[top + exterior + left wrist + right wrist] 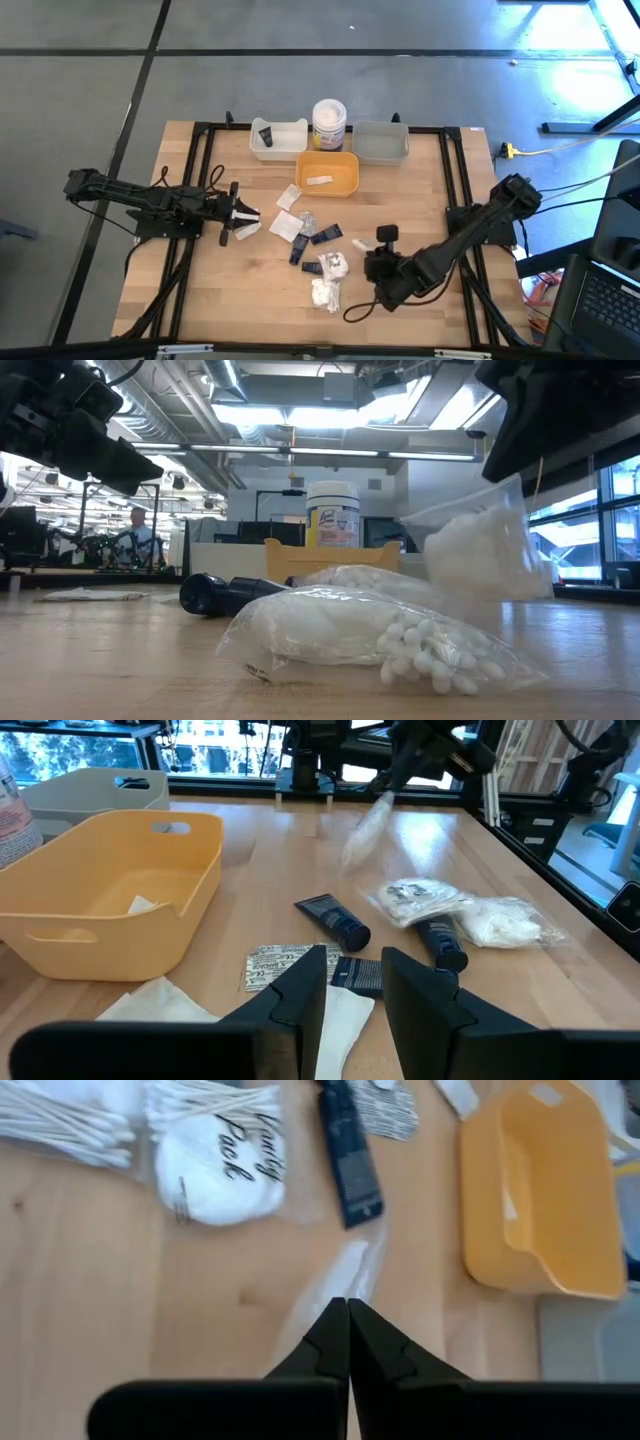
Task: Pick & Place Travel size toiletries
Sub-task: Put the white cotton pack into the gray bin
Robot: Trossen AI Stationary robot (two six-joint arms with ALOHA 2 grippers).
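A: Right gripper [348, 1312] state?

B: Fingers pressed together, pinching the edge of a clear bag [335, 1285]. In the low view that bag [480, 550] hangs clear of the table [220, 300], white fluffy stuff inside. So my read is the pick is done and the carry is the step in hand.

A: What's around it?

B: Just ahead of the gripper, a black tube [350, 1155] lies flat. Beyond that, to one side, a clear pack with a round white pad and cotton swabs [215, 1150]. The yellow tray [535, 1200] is ahead on the other side, near, one pale sachet in it.

A: Next move?

B: Judgement only: carry the bag over a tray rim and let go inside. The bag is limp and dangles, so it needs enough height to clear the rim. Can't tell which tray is meant.

A: Left gripper [238, 222]?

B: Fingers spread, low over a white sachet [335, 1020], not holding anything. Past it, printed sachets [280, 963] and more black tubes [335, 920].

A: Any readable text?

B: The swab pack is printed in black script; reads like "Vanity Pack", not certain. The jar [332, 515] behind the yellow tray has a yellow label, too small to read. Tube and sachet print is illegible.
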